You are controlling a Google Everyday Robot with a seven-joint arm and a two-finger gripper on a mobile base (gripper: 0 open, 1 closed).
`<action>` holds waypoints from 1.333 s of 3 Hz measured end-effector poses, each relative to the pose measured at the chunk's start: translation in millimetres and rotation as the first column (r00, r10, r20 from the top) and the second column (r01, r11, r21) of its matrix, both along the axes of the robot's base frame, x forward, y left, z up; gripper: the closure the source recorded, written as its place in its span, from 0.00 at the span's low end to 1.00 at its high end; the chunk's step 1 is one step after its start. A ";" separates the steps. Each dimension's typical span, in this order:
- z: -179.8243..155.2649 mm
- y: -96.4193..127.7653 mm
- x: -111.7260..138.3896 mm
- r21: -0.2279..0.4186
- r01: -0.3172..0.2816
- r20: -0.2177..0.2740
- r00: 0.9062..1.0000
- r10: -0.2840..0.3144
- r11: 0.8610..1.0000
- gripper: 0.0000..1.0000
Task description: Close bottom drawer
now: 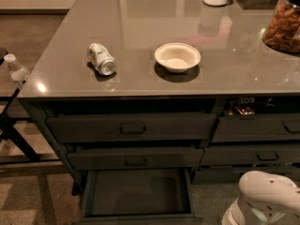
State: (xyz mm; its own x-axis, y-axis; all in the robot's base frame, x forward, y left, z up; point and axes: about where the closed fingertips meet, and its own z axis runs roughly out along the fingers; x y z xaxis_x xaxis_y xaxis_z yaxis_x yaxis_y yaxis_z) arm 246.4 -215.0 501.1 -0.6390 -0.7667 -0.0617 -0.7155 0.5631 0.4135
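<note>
The bottom drawer, low at the near left of the cabinet, stands pulled wide open with a bare inside, so closing is not yet begun; only a white arm part shows near right, and the gripper is out of view, so I cannot tell its state.

No legible text; can label markings unreadable; gripper out of view, white arm lower right.

The bottom drawer is cropped below; the hand is off-frame.
</note>
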 end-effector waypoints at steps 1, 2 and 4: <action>-47.0 5.6 13.1 0.013 0.019 -0.013 1.000 -0.019 1.000 1.00; -96.7 17.5 25.7 0.050 0.023 -0.043 0.999 -0.020 0.998 1.00; -139.1 31.4 32.1 0.084 0.040 -0.076 0.997 -0.033 0.996 1.00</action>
State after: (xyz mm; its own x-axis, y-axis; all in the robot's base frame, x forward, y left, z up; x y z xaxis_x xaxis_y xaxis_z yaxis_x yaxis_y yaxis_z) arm 278.5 -183.5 362.0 -0.6718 -0.7367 -0.0774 -0.6606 0.5486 0.5126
